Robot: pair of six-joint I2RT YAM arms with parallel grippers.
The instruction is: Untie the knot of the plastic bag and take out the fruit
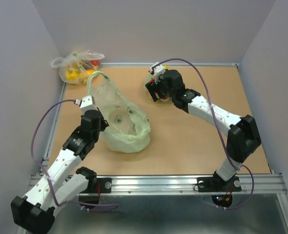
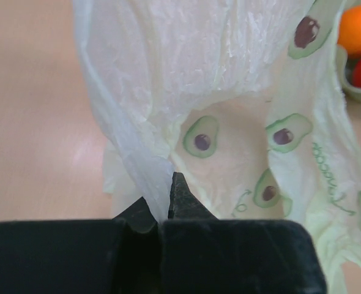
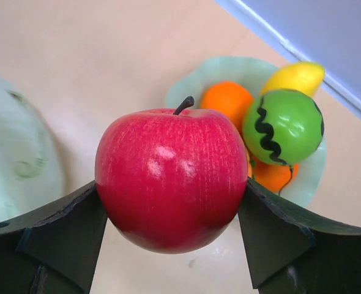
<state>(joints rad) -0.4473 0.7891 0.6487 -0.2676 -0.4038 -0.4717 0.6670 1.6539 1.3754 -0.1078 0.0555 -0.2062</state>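
Observation:
The plastic bag [image 1: 127,129], pale green with avocado prints [image 2: 278,135], lies open and crumpled at the table's centre-left. One handle loop [image 1: 97,80] trails loosely toward the back, and the knot is out of view. My left gripper [image 2: 162,197] is shut on a fold of the bag's film at its left edge [image 1: 103,124]. A red apple [image 3: 171,177] is held in my right gripper [image 3: 171,184], just above a pale green bowl [image 3: 186,79]. In the bowl are fruit: an orange [image 3: 226,101], a green one with dark marks [image 3: 284,125] and a yellow one [image 3: 297,76].
A clear whitish bag [image 1: 78,66] with yellow and red items sits at the back left corner of the table. Walls close in the left, back and right sides. A metal rail [image 1: 183,181] runs along the near edge.

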